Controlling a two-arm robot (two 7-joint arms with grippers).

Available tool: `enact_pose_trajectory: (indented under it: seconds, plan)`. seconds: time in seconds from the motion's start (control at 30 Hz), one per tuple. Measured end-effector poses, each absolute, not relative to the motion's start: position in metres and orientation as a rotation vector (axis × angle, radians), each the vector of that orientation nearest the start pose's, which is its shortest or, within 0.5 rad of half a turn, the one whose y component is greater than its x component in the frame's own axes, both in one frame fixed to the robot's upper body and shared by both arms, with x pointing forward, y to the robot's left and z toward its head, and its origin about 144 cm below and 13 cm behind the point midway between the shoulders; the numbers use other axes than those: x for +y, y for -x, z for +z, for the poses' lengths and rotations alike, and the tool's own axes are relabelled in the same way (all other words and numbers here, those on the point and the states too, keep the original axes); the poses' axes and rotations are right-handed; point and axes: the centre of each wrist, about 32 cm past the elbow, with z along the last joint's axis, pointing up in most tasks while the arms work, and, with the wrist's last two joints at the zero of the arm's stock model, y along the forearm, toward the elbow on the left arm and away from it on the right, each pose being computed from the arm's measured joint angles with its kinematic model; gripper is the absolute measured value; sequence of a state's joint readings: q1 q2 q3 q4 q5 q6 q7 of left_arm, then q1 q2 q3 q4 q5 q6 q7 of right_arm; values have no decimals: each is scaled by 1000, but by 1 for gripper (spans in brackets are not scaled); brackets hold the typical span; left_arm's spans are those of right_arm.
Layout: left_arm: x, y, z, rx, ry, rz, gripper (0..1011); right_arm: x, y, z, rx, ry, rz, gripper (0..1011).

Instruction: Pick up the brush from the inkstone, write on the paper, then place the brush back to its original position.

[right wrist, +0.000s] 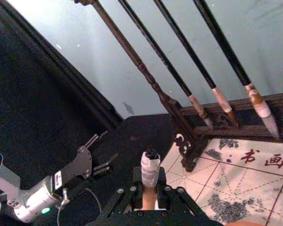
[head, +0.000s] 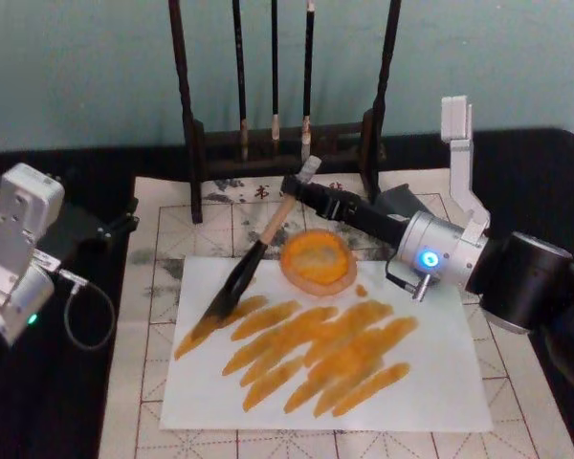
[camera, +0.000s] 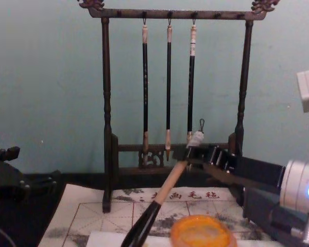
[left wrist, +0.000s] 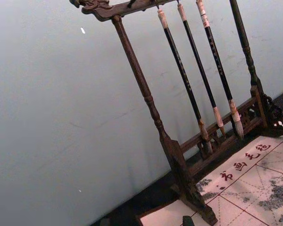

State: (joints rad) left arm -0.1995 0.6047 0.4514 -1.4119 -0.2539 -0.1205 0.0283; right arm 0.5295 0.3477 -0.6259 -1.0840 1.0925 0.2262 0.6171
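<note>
- Right gripper (head: 302, 185): black, flat-linked fingers, with pale round screws (right wrist: 132, 189) along its frame.
- Right wrist (head: 438, 251): silver cylinder with a blue lit ring and a short metal stub underneath.
- Right forearm (head: 528, 279): rounded matte black casing.
- White angled bracket (head: 459, 153): mounted above the right wrist.
- Left arm (head: 17, 251): boxy white-grey housing with a green lamp (head: 31, 318); thin grey cable (head: 81, 330) looped alongside.
- Left gripper (right wrist: 107, 147): black linkage bars, with a small white label at the base.

A black table (head: 57, 402) carries a beige practice mat (head: 134, 382) ruled with red grid lines. A dark wooden brush rack (head: 220, 143) stands at the mat's far edge.
</note>
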Motion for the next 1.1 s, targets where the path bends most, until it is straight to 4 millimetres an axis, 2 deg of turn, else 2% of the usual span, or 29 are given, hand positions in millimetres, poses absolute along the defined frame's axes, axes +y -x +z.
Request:
enact_pose_trajectory:
  seconds: [1.1]
  plan:
    - [310, -489, 1140, -285, -304, 1248, 1001, -242, -576, 1156, 648, -268, -635, 181]
